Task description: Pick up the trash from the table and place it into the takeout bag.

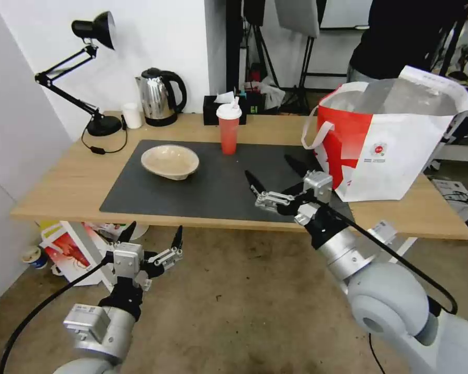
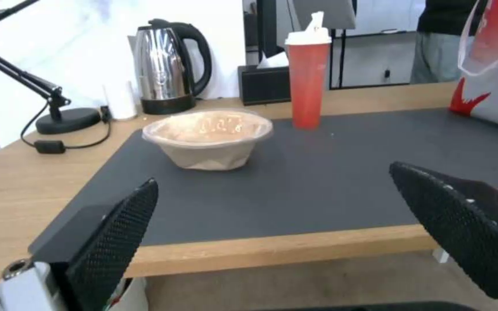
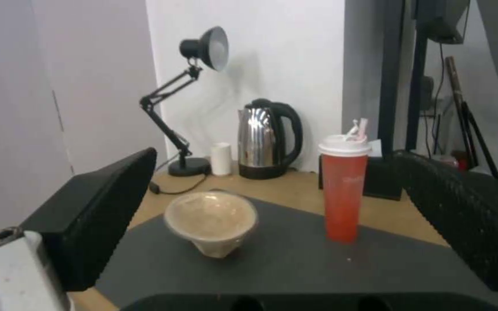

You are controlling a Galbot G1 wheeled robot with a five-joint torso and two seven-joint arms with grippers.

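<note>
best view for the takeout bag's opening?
Head view: the whole takeout bag stands on the table, open top and foil lining visible. Left wrist view catches only a lower corner and handle loop. Right wrist view faces the red cup instead.

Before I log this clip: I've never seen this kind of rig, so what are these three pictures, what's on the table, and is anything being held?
This is a wheeled robot with two arms. One picture comes from its head, looking down over the table; the other two come from cameras on each wrist, so the black fingers frame those views.

On the dark mat sit a shallow beige bowl and a red cup with a white lid. The big white and red takeout bag stands at the table's right end. A kettle, a desk lamp and a small white cup line the back.

Nothing is held. The right end effector hovers open over the mat beside the bag; the left end effector is open in front of the table's front edge, higher than the table top.
</note>
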